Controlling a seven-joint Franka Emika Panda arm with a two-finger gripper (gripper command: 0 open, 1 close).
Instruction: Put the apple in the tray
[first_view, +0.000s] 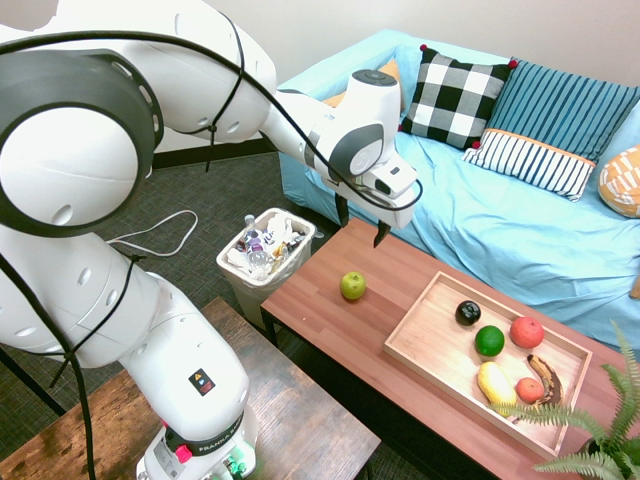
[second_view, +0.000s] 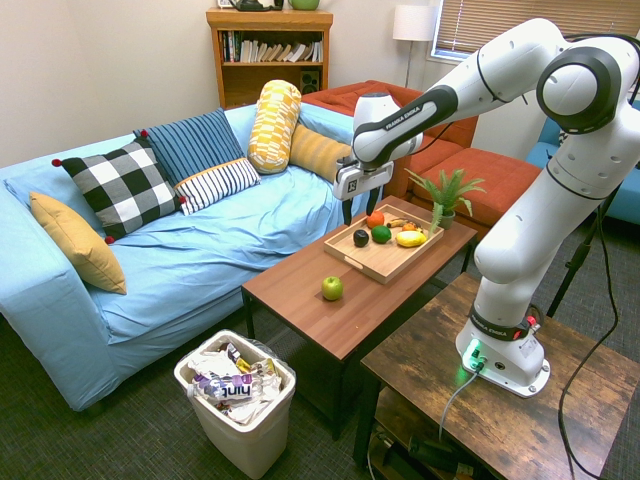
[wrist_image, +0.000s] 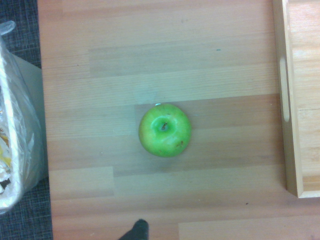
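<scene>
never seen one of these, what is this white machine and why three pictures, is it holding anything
The white machine is a robot arm, and its gripper is a two-finger claw that hangs open above a wooden coffee table and holds nothing.

Two pictures come from room cameras on opposite sides of the arm, so the sofa looks flipped between them. The third comes from a camera on the arm's wrist, looking straight down.

On the table the apple lies alone, beside the tray but apart from it. It shows again in the side view and from above in the wrist view. The tray already holds other fruit: a dark green one, red-orange ones, a black one and a yellow one. A bin full of rubbish stands on the floor by the table's end.
</scene>
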